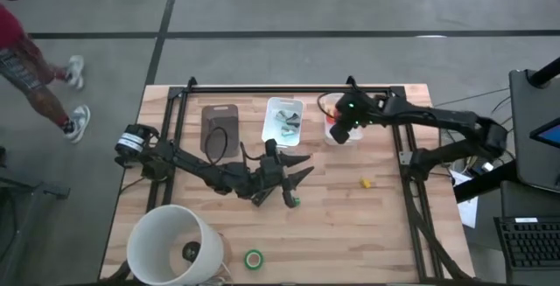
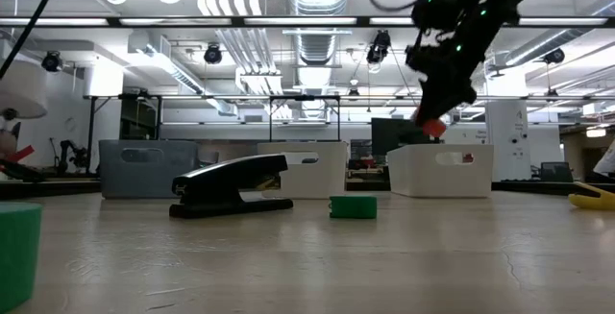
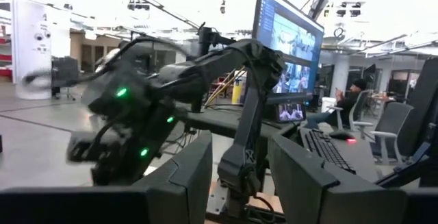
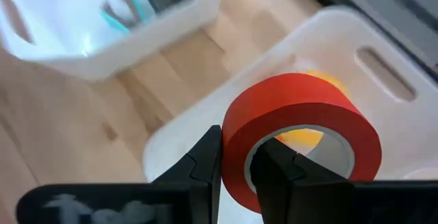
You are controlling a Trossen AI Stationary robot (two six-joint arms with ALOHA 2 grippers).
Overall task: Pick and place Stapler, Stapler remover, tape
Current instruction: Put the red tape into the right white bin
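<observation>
Above a white bin [image 1: 343, 136] at the bench's [image 1: 350, 225] far edge, right pincer [image 4: 236, 164] clamped through the wall of a red tape roll [image 4: 301, 138] — poised for dropping in; left pincer [image 1: 293, 174] open, idle mid-bench beside the black stapler [image 2: 231, 187].

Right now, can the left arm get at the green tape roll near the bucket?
Probably yes. The left gripper sits open at mid-table, and the green tape roll lies on bare wood in front of it, just beside the white bucket. Nothing stands between them; the right gripper is far off.
</observation>
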